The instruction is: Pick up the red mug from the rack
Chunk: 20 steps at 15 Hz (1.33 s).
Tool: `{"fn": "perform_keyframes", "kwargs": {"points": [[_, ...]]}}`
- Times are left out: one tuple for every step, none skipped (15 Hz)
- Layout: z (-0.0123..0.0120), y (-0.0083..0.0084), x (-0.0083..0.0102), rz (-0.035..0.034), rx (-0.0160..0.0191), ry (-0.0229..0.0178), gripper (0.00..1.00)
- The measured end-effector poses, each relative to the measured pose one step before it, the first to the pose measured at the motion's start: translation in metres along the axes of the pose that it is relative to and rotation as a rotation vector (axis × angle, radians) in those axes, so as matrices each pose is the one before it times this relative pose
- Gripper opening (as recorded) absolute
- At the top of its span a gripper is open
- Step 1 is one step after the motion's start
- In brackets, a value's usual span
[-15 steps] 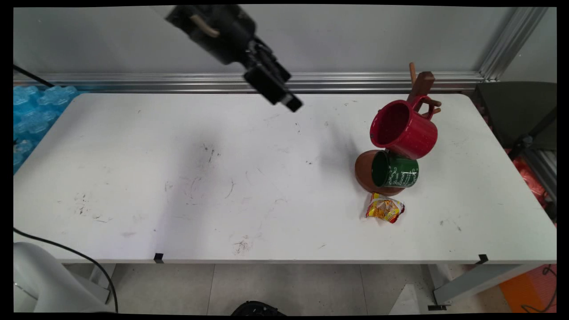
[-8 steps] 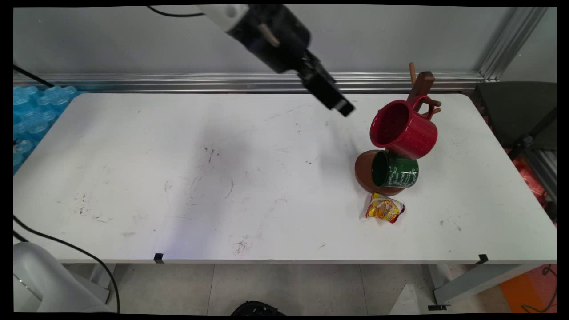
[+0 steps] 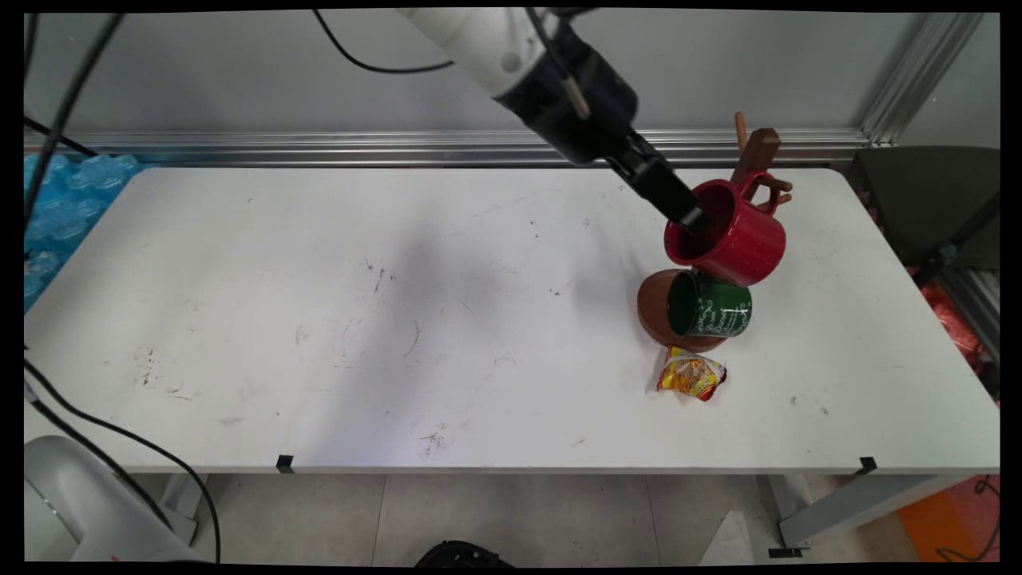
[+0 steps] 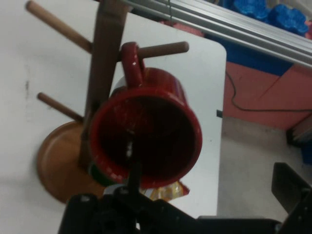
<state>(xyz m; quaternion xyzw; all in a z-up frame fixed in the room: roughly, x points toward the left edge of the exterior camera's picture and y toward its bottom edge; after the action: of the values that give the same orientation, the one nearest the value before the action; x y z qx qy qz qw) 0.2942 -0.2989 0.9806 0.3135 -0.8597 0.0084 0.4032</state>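
Now the black claw point(image 3: 693, 220) reaches down from the upper left to the mouth of the red mug point(image 3: 738, 239), its tip at the mug's near rim. In the hand view one finger point(image 4: 134, 175) crosses the lower rim of the mug's opening, while another black part stands well off at the lower right, so the fingers look spread apart, with one reaching over the rim; whether that finger touches the enamel I cannot tell.

The red mug hangs by its handle point(image 4: 131, 63) on a peg point(image 4: 163, 48) of the wooden mug tree point(image 3: 754, 158), its mouth turned toward the arm. Just below it a green mug point(image 3: 712, 307) with white lettering hangs on the same tree, mouth facing left, over the tree's round brown base point(image 3: 651, 307). Near the base, toward the front edge, lies a small yellow and red snack packet point(image 3: 691, 376) on the white tabletop point(image 3: 359, 319). The tree stands at the right far part of the tabletop, near the aluminium rail point(image 3: 279, 146) along the wall. Black cables point(image 3: 359, 60) hang from the arm.
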Motion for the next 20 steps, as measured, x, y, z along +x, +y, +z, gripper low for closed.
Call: {"fn": "perform_keyframes", "kwargs": {"points": [[0.00885, 0.00124, 0.00140, -0.00753, -0.00627, 0.00171, 1.00], [0.00908, 0.00118, 0.00139, -0.00554, -0.00386, 0.00262, 1.00], [0.00774, 0.00081, 0.00115, -0.00302, -0.00122, 0.00283, 1.00], [0.00875, 0.00070, 0.00118, -0.00266, -0.00086, 0.00300, 1.00], [0.00832, 0.00068, 0.00066, 0.00243, 0.00063, 0.00142, 1.00], [0.00686, 0.00059, 0.00033, 0.00263, 0.00012, -0.00011, 1.00], [0.00765, 0.00083, -0.00030, 0.00240, 0.00036, -0.00105, 1.00], [0.00626, 0.00070, -0.00057, 0.00040, 0.00127, -0.00154, 1.00], [0.00678, 0.00070, -0.00031, -0.00067, 0.00294, 0.00012, 1.00], [0.00355, 0.00041, -0.00011, -0.00027, 0.00159, 0.00027, 1.00], [0.00509, 0.00059, -0.00020, -0.00058, 0.00270, 0.00013, 1.00], [0.00515, 0.00059, -0.00008, -0.00107, 0.00381, 0.00120, 1.00], [0.00382, 0.00045, -0.00020, -0.00128, 0.00452, 0.00073, 1.00], [0.00375, 0.00025, -0.00031, -0.00226, 0.00635, 0.00144, 1.00], [0.00323, 0.00031, -0.00037, -0.00195, 0.00648, 0.00143, 1.00], [0.00273, 0.00070, -0.00054, -0.00089, 0.00523, 0.00127, 0.00], [0.00195, 0.00075, -0.00035, -0.00080, 0.00378, 0.00165, 0.00], [0.00191, 0.00079, -0.00051, -0.00119, 0.00451, 0.00189, 0.00], [0.00144, 0.00102, -0.00065, -0.00151, 0.00394, 0.00088, 0.00], [0.00085, 0.00084, -0.00069, -0.00188, 0.00375, 0.00043, 0.00]]}}
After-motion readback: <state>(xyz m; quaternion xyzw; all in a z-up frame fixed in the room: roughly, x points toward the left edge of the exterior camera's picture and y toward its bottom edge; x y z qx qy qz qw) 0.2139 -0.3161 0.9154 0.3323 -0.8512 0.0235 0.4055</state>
